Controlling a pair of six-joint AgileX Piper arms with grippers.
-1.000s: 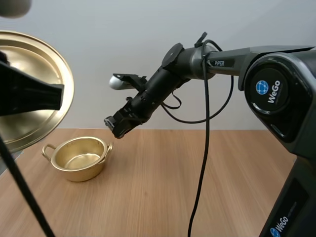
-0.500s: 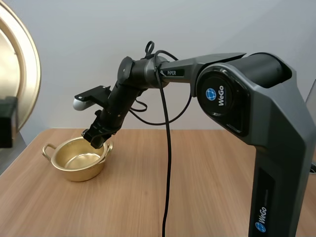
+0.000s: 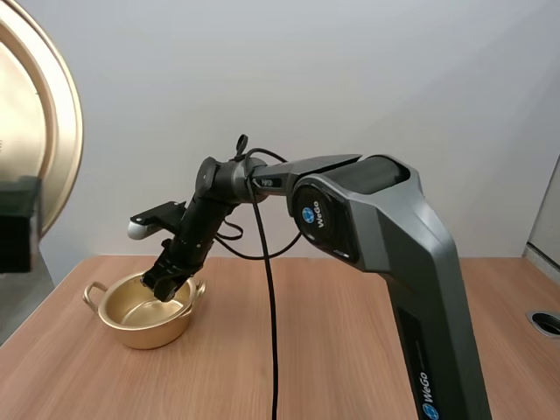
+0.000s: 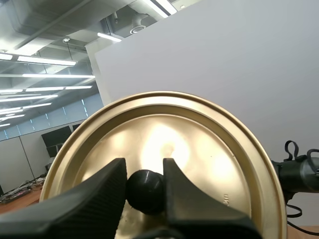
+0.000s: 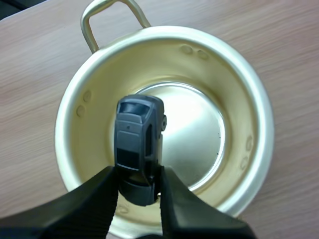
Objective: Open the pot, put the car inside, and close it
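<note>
the right hand (image 5: 138, 174) pinches the one toy car (image 5: 137, 139) by one end, its long axis pointing straight out from the hand, directly over the one open pot (image 5: 239, 99) near the desk's (image 3: 306, 350) far left corner, while the left hand (image 4: 144, 174) grips the single lid (image 4: 199, 144) by its knob (image 4: 144, 191), aloft.

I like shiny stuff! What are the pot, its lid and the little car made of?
The pot looks like thin gold-coloured metal, maybe aluminium or brass: it gleams and mirrors light. The lid matches, with a matte black knob, probably plastic. The toy car is dull dark grey: plastic or painted metal, hard to tell.
</note>
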